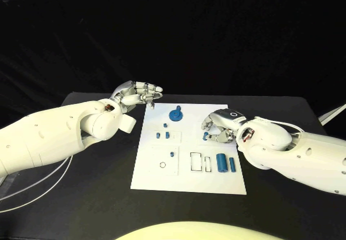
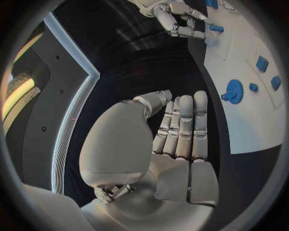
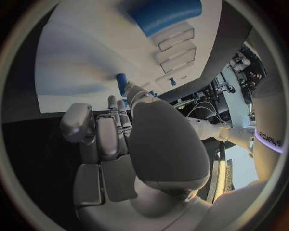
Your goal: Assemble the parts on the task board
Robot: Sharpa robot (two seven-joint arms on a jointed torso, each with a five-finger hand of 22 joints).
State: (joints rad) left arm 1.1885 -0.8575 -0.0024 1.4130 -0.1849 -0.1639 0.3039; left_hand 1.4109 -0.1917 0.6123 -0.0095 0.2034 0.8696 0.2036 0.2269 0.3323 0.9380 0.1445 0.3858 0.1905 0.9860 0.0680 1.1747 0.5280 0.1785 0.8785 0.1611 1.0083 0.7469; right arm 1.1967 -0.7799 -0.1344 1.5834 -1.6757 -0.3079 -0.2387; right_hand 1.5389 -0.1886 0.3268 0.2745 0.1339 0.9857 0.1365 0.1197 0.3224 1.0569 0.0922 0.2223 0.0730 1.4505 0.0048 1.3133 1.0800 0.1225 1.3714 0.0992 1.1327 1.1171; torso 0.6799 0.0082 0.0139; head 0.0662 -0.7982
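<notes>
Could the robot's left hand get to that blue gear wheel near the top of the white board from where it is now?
Probably yes: the left hand hovers off the task board's far corner, holding nothing, and bare board lies between it and the gear.

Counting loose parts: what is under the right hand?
Under the right hand, a small blue part touches its fingertips on the task board. Anything beneath the palm is covered.

Small blue part [image 1: 207, 135] half hidden under right hand [image 1: 220, 126]; too small to tell shape. Large blue piece [image 3: 165, 13] cut off by picture's edge.
</notes>
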